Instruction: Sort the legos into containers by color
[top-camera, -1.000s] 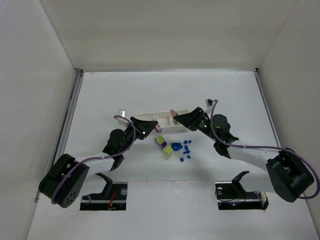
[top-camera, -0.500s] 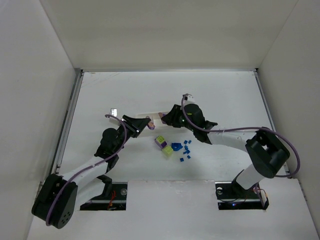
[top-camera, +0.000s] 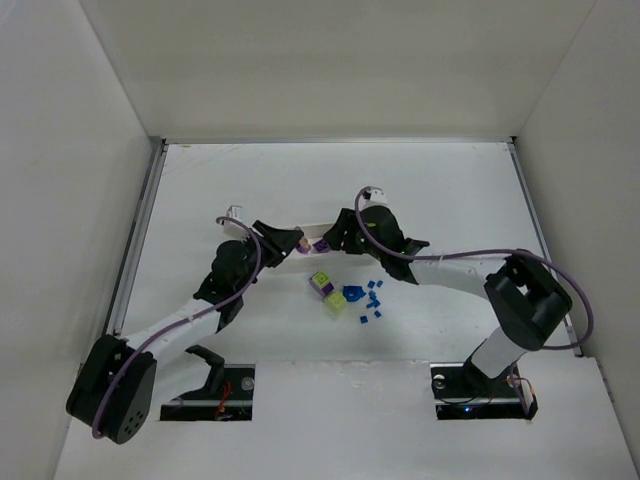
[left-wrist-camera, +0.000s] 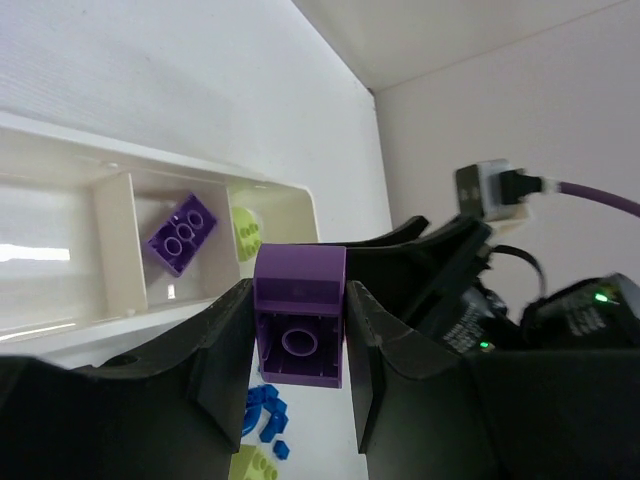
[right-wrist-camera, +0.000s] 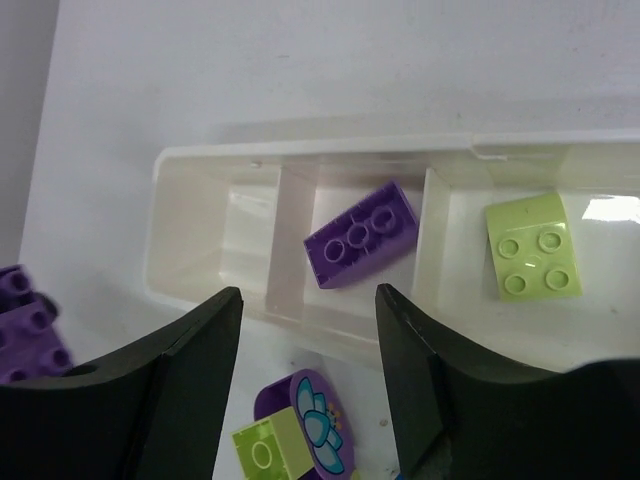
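From above, we are seeing the left gripper (top-camera: 298, 243) and the right gripper (top-camera: 333, 240) close together near the middle of the desk (top-camera: 450, 180), with loose legos (top-camera: 350, 297) lying toward the near edge. At the left wrist, our jaws are pinching a purple brick (left-wrist-camera: 300, 340) beside the tray (left-wrist-camera: 112, 245). At the right wrist, our jaws are standing wide over the tray, which is holding a second purple brick (right-wrist-camera: 361, 234) in its middle compartment and a lime brick (right-wrist-camera: 530, 245) in the next.
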